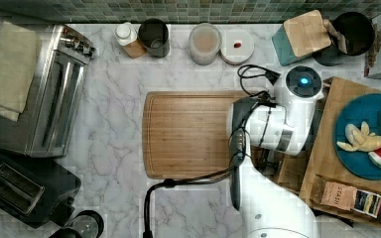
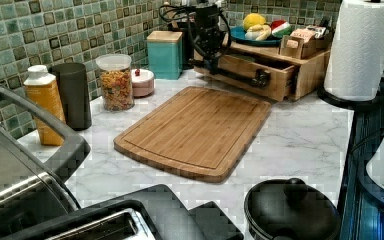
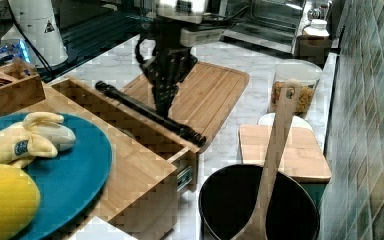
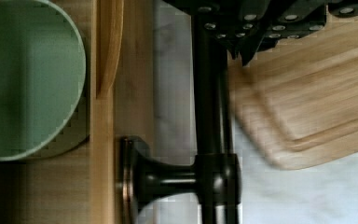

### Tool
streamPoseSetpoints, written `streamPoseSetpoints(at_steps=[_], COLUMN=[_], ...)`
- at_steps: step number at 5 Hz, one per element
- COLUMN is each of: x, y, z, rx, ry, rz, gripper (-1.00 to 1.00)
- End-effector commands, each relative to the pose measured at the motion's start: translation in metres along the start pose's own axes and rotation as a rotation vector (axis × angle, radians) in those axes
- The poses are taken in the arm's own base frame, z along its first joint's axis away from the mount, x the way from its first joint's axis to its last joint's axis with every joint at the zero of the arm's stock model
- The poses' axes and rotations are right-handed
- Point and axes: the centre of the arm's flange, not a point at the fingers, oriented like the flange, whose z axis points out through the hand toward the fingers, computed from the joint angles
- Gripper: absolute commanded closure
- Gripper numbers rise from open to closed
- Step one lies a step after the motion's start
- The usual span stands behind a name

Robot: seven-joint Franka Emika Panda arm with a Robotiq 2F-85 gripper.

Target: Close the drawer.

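Hand (image 3: 164, 107) at the dark handle (image 3: 147, 113) of the open drawer (image 3: 130, 125), fingers touching the bar, grip cannot be told

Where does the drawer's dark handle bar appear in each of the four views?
Top view: I cannot make it out; the arm covers that spot.
Left view: the handle crosses the drawer front, upper centre, below the gripper.
Right view: a diagonal bar at centre, under the gripper.
Wrist view: a vertical bar at centre, with one mount post reaching the drawer front.
Shared landmark: the cutting board, lying next to the handle.
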Motion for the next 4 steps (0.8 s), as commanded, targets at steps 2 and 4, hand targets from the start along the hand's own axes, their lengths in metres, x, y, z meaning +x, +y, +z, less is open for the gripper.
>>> streamPoseSetpoints(at_steps=[2, 4], x=[-0.031, -0.032], y=[0.231, 0.231], z=[0.045, 0.046], rx=[-0.171, -0.171], ry=[-0.063, -0.063], rz=[0.019, 0.019], gripper=[1.0, 1.0])
